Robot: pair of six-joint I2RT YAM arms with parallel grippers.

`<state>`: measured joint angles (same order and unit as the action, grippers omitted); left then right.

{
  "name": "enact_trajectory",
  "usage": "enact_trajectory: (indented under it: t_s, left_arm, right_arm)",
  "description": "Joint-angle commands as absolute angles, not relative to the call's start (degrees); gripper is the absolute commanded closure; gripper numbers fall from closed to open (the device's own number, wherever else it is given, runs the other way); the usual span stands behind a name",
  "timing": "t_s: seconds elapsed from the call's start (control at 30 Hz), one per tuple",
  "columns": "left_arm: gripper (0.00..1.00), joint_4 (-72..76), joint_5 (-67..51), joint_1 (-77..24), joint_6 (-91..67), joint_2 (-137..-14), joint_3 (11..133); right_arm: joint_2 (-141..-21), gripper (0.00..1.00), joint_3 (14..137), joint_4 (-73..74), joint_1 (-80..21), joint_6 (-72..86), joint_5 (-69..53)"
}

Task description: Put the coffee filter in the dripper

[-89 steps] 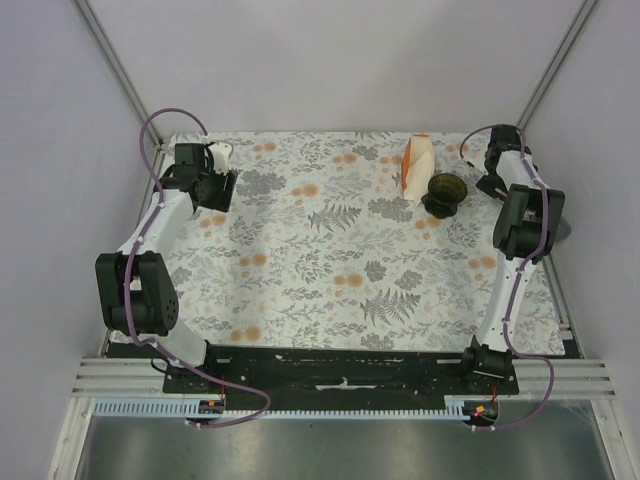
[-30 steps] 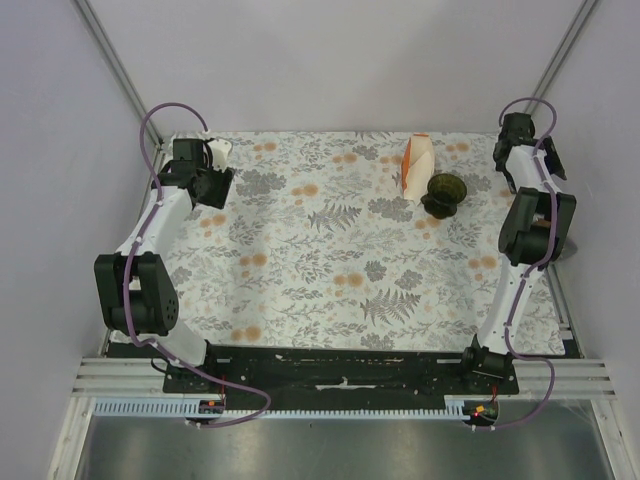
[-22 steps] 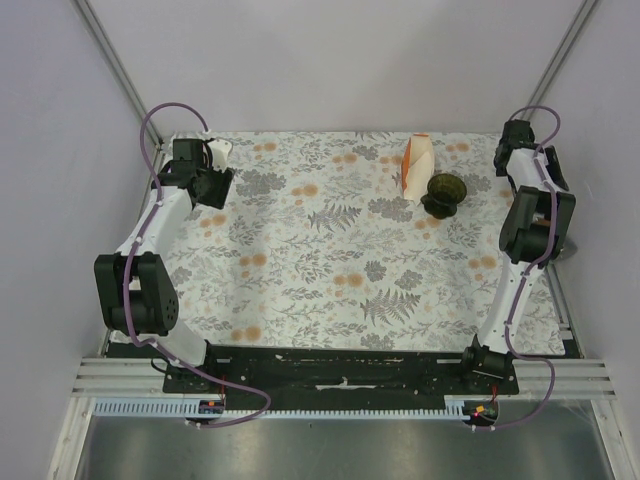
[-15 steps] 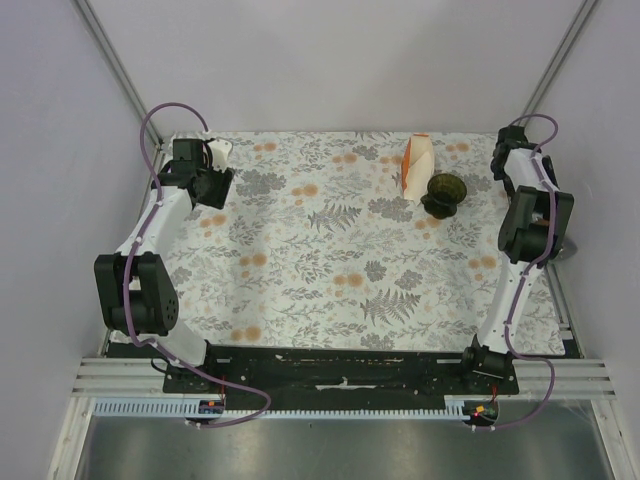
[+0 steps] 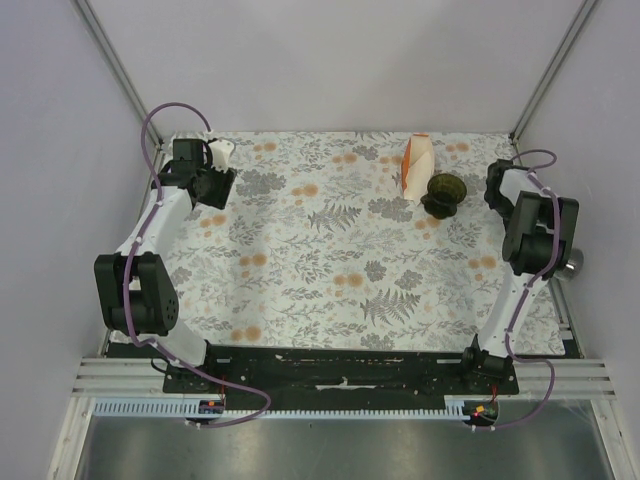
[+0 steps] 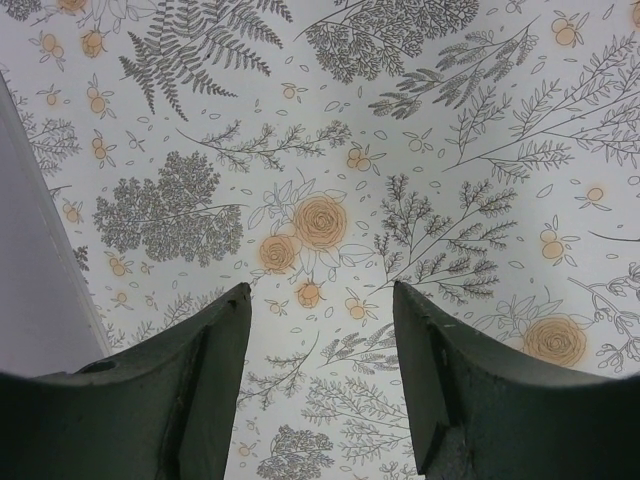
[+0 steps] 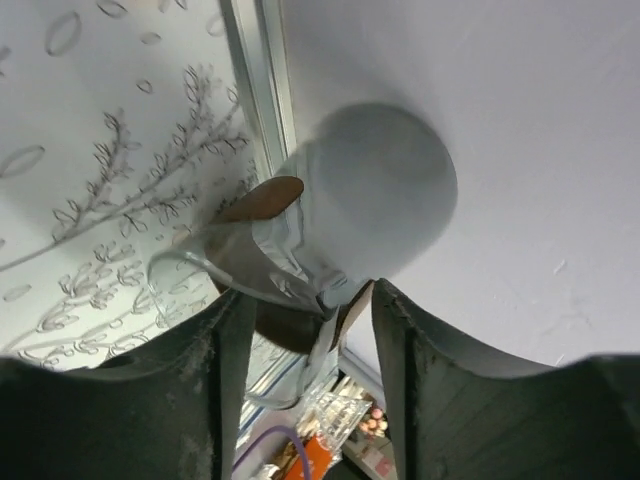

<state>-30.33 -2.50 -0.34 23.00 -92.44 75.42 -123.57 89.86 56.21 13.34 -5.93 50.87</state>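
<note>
My left arm [image 5: 160, 225] reaches to upper left; left pincer [image 6: 320, 290] apart above desk [image 6: 450, 150]. Right arm [image 5: 540, 225] folded at right edge; right pincer [image 7: 310, 290] flanks cylinder [image 7: 385, 185], clamped or not I cannot tell.

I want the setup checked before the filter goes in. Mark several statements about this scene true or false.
1. The dripper stands right beside the white-and-orange pack. True.
2. A paper filter sits in the dripper. False: its dark bowl shows nothing white inside.
3. The left gripper grips a filter. False: its jaws stand open, with only the floral tablecloth between them.
4. The left gripper is at the far left corner of the tablecloth, well away from the dripper. True.
5. A grey cylinder shows beyond the right gripper. True.
</note>
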Motion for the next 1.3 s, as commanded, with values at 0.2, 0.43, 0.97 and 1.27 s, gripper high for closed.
enact_trajectory:
  t_s: [0.2,0.43,0.97,1.27]
  left_arm:
    - [0.36,-30.0,-6.4,-0.1,24.4,-88.6,77.0]
    - [0.35,-30.2,-7.2,-0.1,23.9,-86.5,76.1]
    - [0.35,-30.6,-11.0,-0.1,21.8,-82.8,72.2]
    - [0.35,-31.4,-12.7,-0.1,19.5,-81.0,70.1]
  right_arm:
    - [-113.8,0.93,84.0,55.4,12.4,-0.9,53.0]
    - [-106.4,1.00,86.2,60.2,10.4,-1.2,49.5]
    - [-89.6,1.00,106.1,71.9,-7.8,3.3,10.7]
    - [-95.9,1.00,105.9,66.6,-24.9,2.2,-11.0]
